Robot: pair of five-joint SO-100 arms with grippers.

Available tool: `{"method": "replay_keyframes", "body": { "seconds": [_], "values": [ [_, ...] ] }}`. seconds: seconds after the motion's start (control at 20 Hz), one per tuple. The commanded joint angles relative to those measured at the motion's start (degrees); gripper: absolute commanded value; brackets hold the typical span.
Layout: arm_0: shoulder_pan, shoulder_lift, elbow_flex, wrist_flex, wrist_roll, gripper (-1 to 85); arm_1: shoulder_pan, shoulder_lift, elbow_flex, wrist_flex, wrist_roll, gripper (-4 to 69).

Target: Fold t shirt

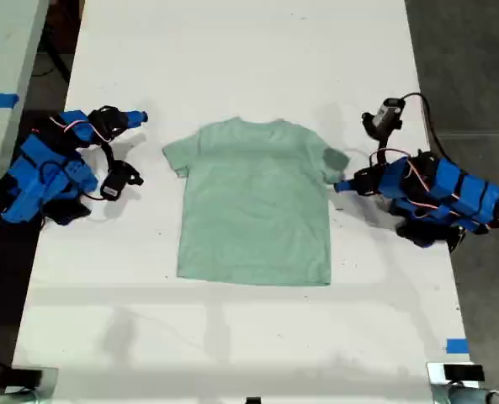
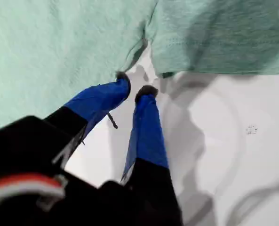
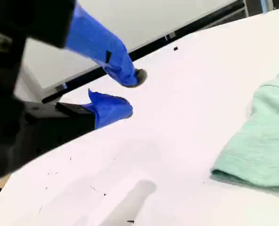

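Note:
The pale mint-green t shirt (image 1: pixel 253 202) lies spread flat in the middle of the white table (image 1: pixel 249 59). My first gripper (image 1: pixel 340 186) reaches in from the exterior view's right. Its blue fingertips (image 2: pixel 123 84) stand narrowly open at the cloth's edge, where the sleeve (image 2: pixel 214 37) meets the body, with nothing between them. My second gripper (image 1: pixel 136 118) rests at the exterior view's left, open (image 3: pixel 125 92) and apart from the shirt. Only the tip of a sleeve (image 3: pixel 257 150) shows in its wrist view.
A black wrist camera sits on its mount on the first arm. Blue tape marks (image 1: pixel 456 345) the table's near corner at the exterior view's right. A second table (image 1: pixel 5 50) adjoins at that view's left.

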Motion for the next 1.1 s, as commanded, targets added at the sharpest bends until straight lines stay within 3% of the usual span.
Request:
{"method": "replay_keyframes", "body": {
  "seconds": [0.0,0.05,0.15,0.25,0.35,0.4,0.45,0.5,0.55,0.6,0.65,0.7,0.75,0.8,0.85,0.9,1.05],
  "values": [
    [-0.62,0.53,2.46,0.09,0.44,6.4,0.62,0.7,3.16,-0.09,-1.14,5.7],
    [-0.62,0.53,2.46,0.09,0.44,6.4,0.62,0.7,3.16,-0.09,-1.14,5.7],
    [-0.79,0.53,2.46,0.09,-6.15,6.4,0.53,0.7,3.16,-0.09,-0.44,5.6],
    [7.29,0.53,2.46,-0.35,-6.42,6.9,-5.8,0.7,3.16,-0.09,6.42,5.6],
    [13.62,0.53,2.46,-0.53,-9.67,6.2,-8.0,0.62,3.16,0.0,5.1,3.3],
    [13.36,0.53,2.46,0.09,-16.7,6.2,-7.21,0.7,3.16,-1.14,21.27,4.3],
    [12.74,0.53,2.46,0.09,-26.63,7.7,-10.11,0.7,2.64,0.79,46.05,8.9],
    [13.54,0.53,2.46,0.09,-31.82,9.0,-10.99,0.79,1.93,0.18,35.95,1.0],
    [13.89,0.53,2.46,-0.53,-35.24,10.9,-14.06,0.88,-0.88,0.53,30.15,1.2],
    [11.51,0.53,2.46,-2.46,-37.35,5.7,-11.78,0.79,-1.32,-3.87,29.97,1.2],
    [11.25,0.53,2.46,-2.64,-39.81,-0.2,-9.14,0.35,-2.9,-9.58,24.7,1.2],
    [14.24,0.53,2.46,-1.76,-38.14,3.2,-6.5,-3.34,-8.44,-8.88,21.88,1.1],
    [17.31,0.53,2.46,-2.46,-31.03,3.3,-1.58,-12.04,-17.93,-4.66,19.16,1.1],
    [18.11,0.53,2.46,-3.69,-33.22,4.3,3.69,-20.92,-26.98,-1.32,15.64,1.6],
    [17.67,0.62,2.46,-6.33,-30.32,8.2,9.05,-28.56,-35.07,1.05,11.78,2.5],
    [17.31,0.62,2.46,-11.43,-19.34,6.2,13.89,-35.68,-41.66,1.93,7.38,6.0],
    [10.9,0.62,2.46,-19.6,-1.76,4.2,23.82,-58.62,-56.78,2.64,-1.93,28.0]
  ]
}}
